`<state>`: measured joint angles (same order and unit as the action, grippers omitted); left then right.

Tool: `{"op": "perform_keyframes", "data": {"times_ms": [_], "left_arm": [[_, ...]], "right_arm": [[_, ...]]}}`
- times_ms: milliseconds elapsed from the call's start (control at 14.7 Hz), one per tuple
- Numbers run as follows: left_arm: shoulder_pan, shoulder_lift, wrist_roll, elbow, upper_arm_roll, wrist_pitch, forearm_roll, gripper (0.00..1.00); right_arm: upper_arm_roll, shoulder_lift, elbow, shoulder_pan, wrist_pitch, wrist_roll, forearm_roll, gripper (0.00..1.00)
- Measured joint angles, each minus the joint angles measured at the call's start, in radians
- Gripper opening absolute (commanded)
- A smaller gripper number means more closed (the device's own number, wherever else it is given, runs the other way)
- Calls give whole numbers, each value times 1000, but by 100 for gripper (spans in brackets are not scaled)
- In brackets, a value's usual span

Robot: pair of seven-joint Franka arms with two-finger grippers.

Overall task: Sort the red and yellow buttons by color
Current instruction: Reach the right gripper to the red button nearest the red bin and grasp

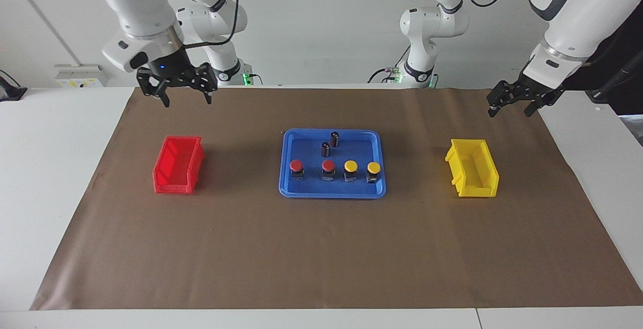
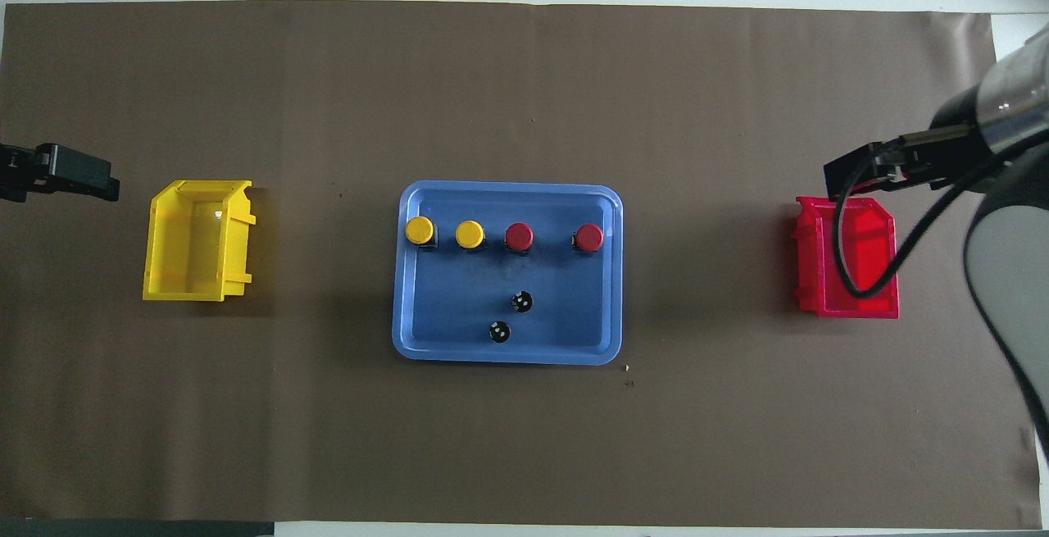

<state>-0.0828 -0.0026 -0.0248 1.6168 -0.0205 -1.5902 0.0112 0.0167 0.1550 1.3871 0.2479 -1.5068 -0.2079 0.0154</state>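
The right pincer (image 1: 185, 87) hangs in the air about midway out over the brown mat (image 1: 321, 248), toward the right arm's end, with its fingers spread apart and nothing between them. The left pincer (image 1: 513, 102) hangs over the mat's edge at the left arm's end, its fingers also parted and empty. The facing view shows both sets of fingers plainly; the overhead view shows only a dark tip of the left pincer (image 2: 61, 174) and the right pincer's (image 2: 869, 170) body overlapping the red bin (image 2: 848, 262), with no sign of how high it is.

On the worktop (image 1: 50, 178) between the pincers a blue tray (image 1: 332, 191) sits mid-mat. Inside it, nearest the robots, stand two small dark cylinders (image 2: 510, 317); only the overhead view shows their tops, only the facing view their upright sides. With twelve o'clock pointing away from the robots, they sit at the tray's six o'clock, and the four buttons stand toward twelve.

The two yellow buttons (image 2: 445, 232) and two red buttons (image 2: 553, 237) form one row whose long axis runs nine to three, yellows at the nine end. All stand upright, caps up, on dark bases that only the facing view shows.

The yellow bin (image 2: 197, 240) lies at the tray's nine o'clock, the red bin at three, both well apart from it.
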Motion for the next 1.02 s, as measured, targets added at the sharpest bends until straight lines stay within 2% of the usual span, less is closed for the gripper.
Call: {"op": "perform_keyframes", "data": {"times_ms": [205,409,545,750,1023], "left_arm": [[0,0,0,0,0,0,0,100],[0,0,0,0,0,0,0,100],[0,0,0,0,0,0,0,100],[0,0,0,0,0,0,0,100],[0,0,0,0,0,0,0,100]], "right_arm": [[8,156,-44,146,-183,-223,-1,100],[8,224,41,226,-348,-293,-2,100],[7,227,135,248,-433,-296,-1,100],[4,210,259,252,-534,-296,-1,95],[-1,164,367,248,-581,-278,-1,87]]}}
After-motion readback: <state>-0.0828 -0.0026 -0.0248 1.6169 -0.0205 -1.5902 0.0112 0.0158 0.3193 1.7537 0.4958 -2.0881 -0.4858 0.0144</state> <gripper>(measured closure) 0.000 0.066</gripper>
